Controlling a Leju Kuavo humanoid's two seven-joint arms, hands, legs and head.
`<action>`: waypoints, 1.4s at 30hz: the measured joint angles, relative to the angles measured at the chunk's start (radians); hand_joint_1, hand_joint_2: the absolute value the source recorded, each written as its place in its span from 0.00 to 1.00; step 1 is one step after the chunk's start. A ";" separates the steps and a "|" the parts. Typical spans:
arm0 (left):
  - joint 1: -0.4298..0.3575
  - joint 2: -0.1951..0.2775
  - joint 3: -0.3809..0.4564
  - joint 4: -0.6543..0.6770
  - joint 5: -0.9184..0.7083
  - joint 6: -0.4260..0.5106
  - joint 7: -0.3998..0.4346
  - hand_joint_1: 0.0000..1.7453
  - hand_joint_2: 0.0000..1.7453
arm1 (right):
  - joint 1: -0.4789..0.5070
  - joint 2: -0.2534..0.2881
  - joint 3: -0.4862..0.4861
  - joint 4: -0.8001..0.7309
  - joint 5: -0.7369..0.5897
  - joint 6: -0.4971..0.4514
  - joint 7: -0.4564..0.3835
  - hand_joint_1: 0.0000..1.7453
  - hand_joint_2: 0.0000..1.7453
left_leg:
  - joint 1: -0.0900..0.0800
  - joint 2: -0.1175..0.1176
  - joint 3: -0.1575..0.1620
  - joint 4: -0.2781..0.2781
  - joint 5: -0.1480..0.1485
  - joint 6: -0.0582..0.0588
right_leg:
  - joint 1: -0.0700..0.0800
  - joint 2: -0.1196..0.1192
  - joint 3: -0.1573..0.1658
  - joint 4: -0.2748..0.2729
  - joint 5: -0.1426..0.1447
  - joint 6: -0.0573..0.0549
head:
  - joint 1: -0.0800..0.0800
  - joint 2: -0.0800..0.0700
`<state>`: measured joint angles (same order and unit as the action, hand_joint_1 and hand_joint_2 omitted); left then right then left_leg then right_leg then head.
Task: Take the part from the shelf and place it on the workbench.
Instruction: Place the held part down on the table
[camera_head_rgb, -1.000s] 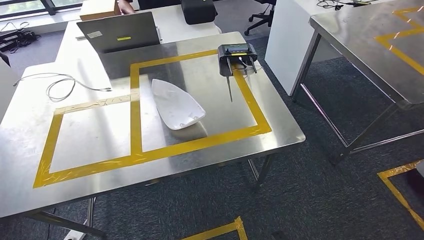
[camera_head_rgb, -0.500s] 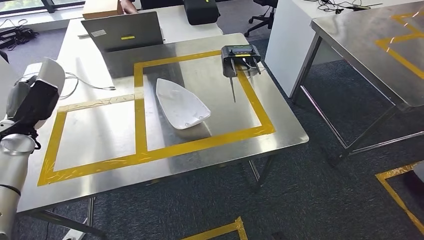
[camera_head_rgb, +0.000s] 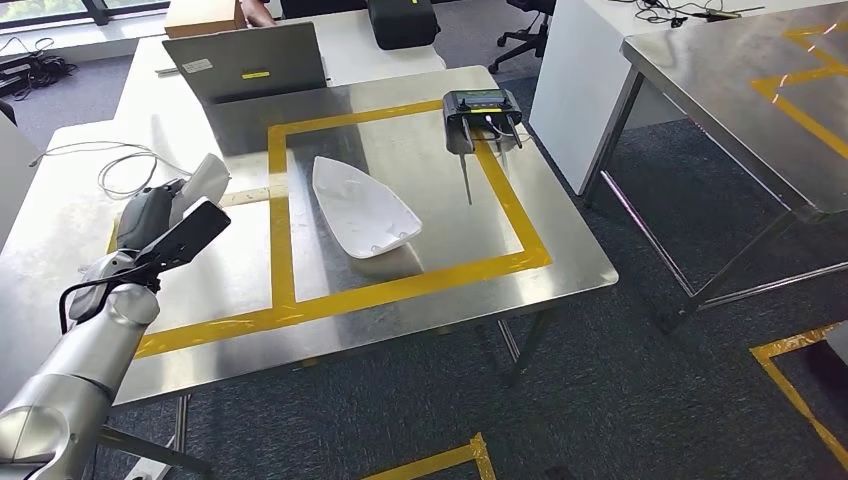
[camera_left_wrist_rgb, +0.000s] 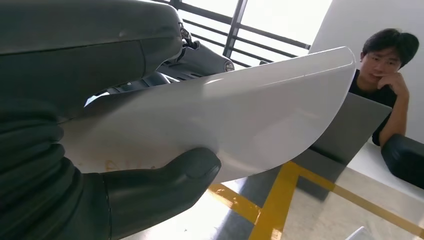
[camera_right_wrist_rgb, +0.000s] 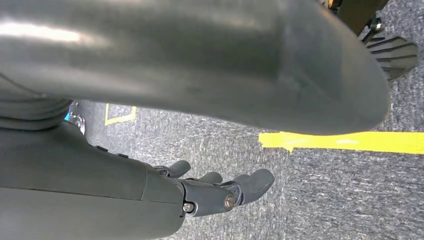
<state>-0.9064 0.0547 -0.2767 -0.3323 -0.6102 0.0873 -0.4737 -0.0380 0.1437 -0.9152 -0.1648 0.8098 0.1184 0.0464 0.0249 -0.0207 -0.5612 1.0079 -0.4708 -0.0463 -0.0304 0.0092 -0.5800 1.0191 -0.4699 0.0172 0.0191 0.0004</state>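
Nearest, the left hand (camera_head_rgb: 165, 222) grips a thin, curved white plastic shell part (camera_left_wrist_rgb: 235, 120), the thumb (camera_left_wrist_rgb: 160, 182) clamped under one end and most of the panel standing out free beyond the grip. In the head view this carried part (camera_head_rgb: 208, 178) hangs over the left yellow-taped box of the brushed steel desk (camera_head_rgb: 560, 262), not yet set down. The right hand (camera_right_wrist_rgb: 220, 192) hangs low over grey carpet, fingers loosely apart, holding nothing.

The grip looks shallow, so the smooth shell could pivot or slip if the arm swings quickly. Further in, a second white shell part (camera_head_rgb: 362, 210) lies in the right taped box; a drift rightward might knock it. Beyond stand a black handheld controller (camera_head_rgb: 480, 115) and a grey laptop (camera_head_rgb: 252, 62), with a seated person (camera_left_wrist_rgb: 387, 85) behind it.
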 joint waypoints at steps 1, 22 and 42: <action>0.003 0.002 -0.008 0.002 -0.013 0.012 0.010 0.50 1.00 | 0.000 0.000 0.000 0.000 0.002 0.001 0.001 0.00 0.00 | 0.000 0.000 0.000 0.000 0.000 0.000 | 0.000 0.000 0.000 0.000 0.000 0.000 | 0.000 0.000; 0.032 0.071 -0.032 0.033 -0.053 0.280 0.327 0.00 0.00 | 0.003 -0.004 0.000 0.000 0.018 0.003 -0.007 0.00 0.00 | -0.002 0.000 -0.002 0.006 -0.002 0.006 | -0.005 0.000 0.000 -0.001 0.001 0.003 | 0.000 0.000; -0.009 0.149 0.044 -0.171 -0.052 0.485 0.169 0.00 0.00 | 0.002 -0.006 -0.003 0.000 0.027 -0.011 -0.005 0.00 0.00 | -0.003 0.002 -0.020 0.020 0.008 0.024 | 0.000 0.001 -0.015 0.032 0.003 0.011 | 0.008 0.000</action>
<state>-0.9153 0.2039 -0.2326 -0.5038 -0.6619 0.5725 -0.3046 -0.0355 0.1374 -0.9177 -0.1645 0.8364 0.1078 0.0415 0.0223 -0.0186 -0.5810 1.0276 -0.4633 -0.0222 -0.0302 0.0105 -0.5949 1.0509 -0.4673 0.0278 0.0272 0.0004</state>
